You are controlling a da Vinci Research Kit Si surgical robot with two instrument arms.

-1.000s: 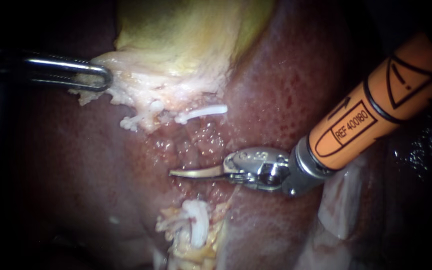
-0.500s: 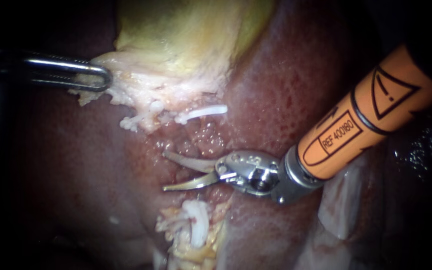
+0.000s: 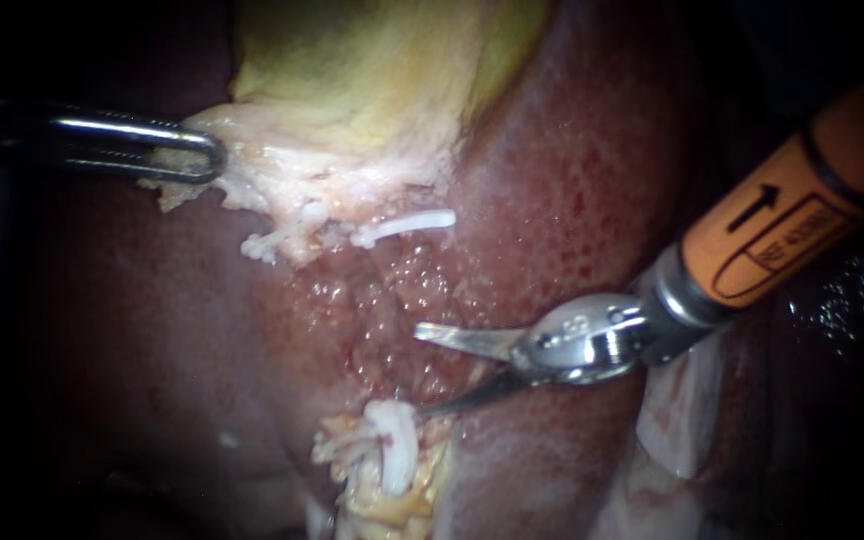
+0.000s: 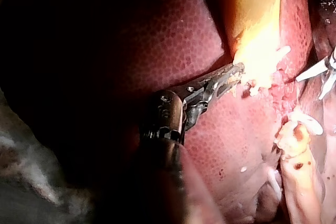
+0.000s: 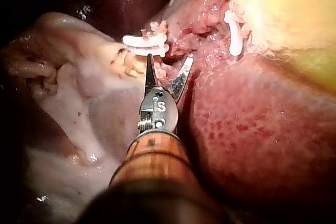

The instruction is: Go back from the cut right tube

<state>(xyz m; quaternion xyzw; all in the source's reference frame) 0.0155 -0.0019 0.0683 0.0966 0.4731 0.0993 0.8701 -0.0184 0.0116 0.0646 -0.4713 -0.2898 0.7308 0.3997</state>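
The cut tube (image 3: 393, 452), a pale stump crossed by a white clip (image 3: 398, 470), lies at 6 o'clock in the endoscope view. A second white clip (image 3: 407, 224) lies near the centre, towards 12 o'clock, just under the gallbladder's frayed edge, with raw red tissue between the two. The right instrument (image 3: 420, 370) enters from 3 o'clock on an orange shaft. Its claw stands apart over that raw patch and holds nothing, and its lower blade points at the top of the stump, just beside it. Whether it touches cannot be told. In the right wrist view the same instrument (image 5: 169, 59) shows its two blades spread, with clipped tissue ahead of them. At 9 o'clock the left instrument (image 3: 192, 150) has its claw clamped on the pale fringe of the yellow gallbladder (image 3: 372, 70). The left wrist view shows that instrument (image 4: 231, 74) biting the same fringe. Dark red liver (image 3: 572, 170) surrounds the site.
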